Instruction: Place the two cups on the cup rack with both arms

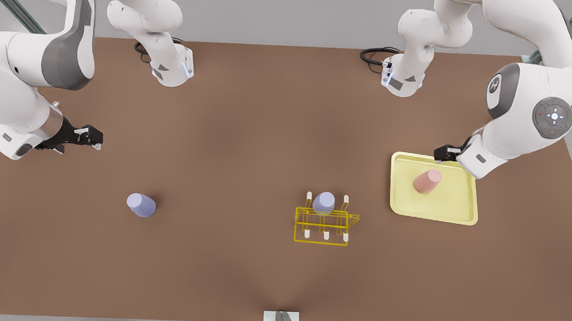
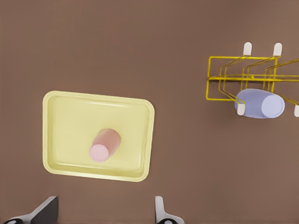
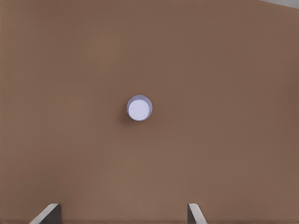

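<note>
The table (image 1: 248, 127) carries everything. Taking the front view as a clock face centred on the cup rack (image 1: 322, 227), one cup (image 1: 324, 203) sits on the rack's pegs at 12 o'clock. The tray (image 1: 463, 213) lies on the table at about 2 o'clock, near the rack but apart from it, and a second cup (image 1: 426, 181) stands inside it. A third cup (image 1: 141, 205) stands on the bare table at 9 o'clock, well apart. The left gripper (image 1: 445, 153) hangs over the tray's far edge; the right gripper (image 1: 91, 137) hangs at 10 o'clock, beyond the third cup.
</note>
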